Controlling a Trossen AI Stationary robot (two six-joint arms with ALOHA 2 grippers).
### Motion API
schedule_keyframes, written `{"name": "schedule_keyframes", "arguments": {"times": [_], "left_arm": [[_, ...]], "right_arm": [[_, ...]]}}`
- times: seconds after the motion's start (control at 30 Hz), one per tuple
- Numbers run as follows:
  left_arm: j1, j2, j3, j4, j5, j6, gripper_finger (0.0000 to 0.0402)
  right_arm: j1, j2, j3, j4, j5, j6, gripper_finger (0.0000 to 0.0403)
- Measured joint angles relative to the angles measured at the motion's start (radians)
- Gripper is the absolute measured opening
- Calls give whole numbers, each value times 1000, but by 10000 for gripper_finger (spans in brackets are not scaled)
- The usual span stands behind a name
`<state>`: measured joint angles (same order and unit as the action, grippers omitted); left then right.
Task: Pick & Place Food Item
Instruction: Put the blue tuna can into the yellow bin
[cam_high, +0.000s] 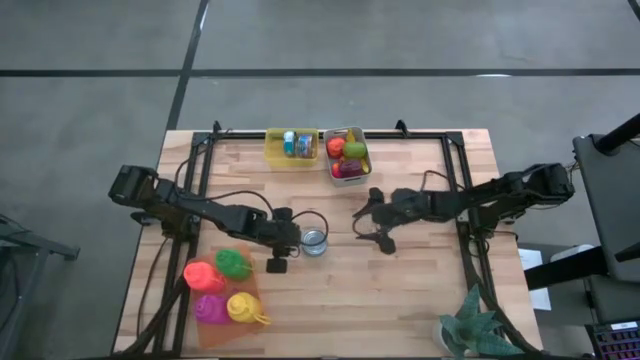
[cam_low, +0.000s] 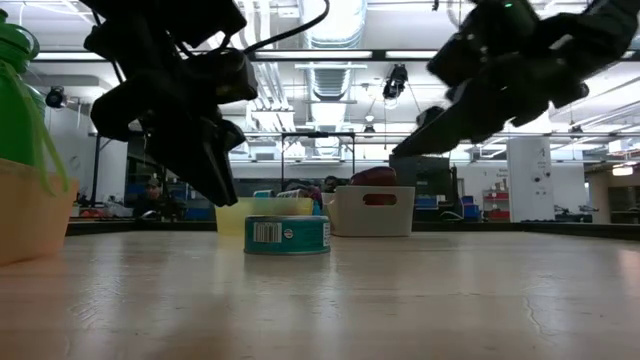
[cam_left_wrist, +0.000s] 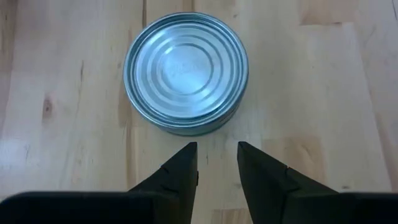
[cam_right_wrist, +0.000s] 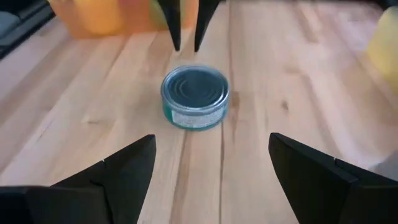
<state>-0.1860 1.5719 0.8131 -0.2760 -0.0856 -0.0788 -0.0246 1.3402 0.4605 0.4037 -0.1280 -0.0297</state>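
A flat round tin can (cam_high: 313, 241) with a teal label (cam_low: 287, 234) stands on its base on the wooden table, near the middle. My left gripper (cam_left_wrist: 216, 155) hangs just left of it and slants down. Its fingers stand a narrow gap apart with nothing between them, short of the can's lid (cam_left_wrist: 185, 71). My right gripper (cam_right_wrist: 211, 155) hovers to the right of the can (cam_right_wrist: 194, 98), wide open and empty, pointing at it. In the low view both grippers, left (cam_low: 222, 195) and right (cam_low: 400, 150), are above the tabletop.
A yellow bin (cam_high: 291, 148) with cans and a white bin (cam_high: 346, 153) with toy food stand at the far edge. Coloured plastic toys (cam_high: 225, 290) lie in an orange bin at the near left. A potted plant (cam_high: 470, 325) sits at the near right corner.
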Motion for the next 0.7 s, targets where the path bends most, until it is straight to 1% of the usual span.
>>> {"name": "schedule_keyframes", "arguments": {"times": [0.4, 0.5, 0.6, 0.7], "left_arm": [[0, 0, 0, 1, -4, -12, 118], [0, 0, 0, 0, -5, -34, 118], [0, 0, 0, -4, -11, -35, 118], [0, 0, 0, -8, -22, -35, 118]], "right_arm": [[1, 347, 197, -5, -3, -22, 306], [4, 410, 241, -5, -4, -29, 304], [15, 439, 266, -4, -5, -57, 290], [27, 446, 275, -4, -12, -60, 256]]}}
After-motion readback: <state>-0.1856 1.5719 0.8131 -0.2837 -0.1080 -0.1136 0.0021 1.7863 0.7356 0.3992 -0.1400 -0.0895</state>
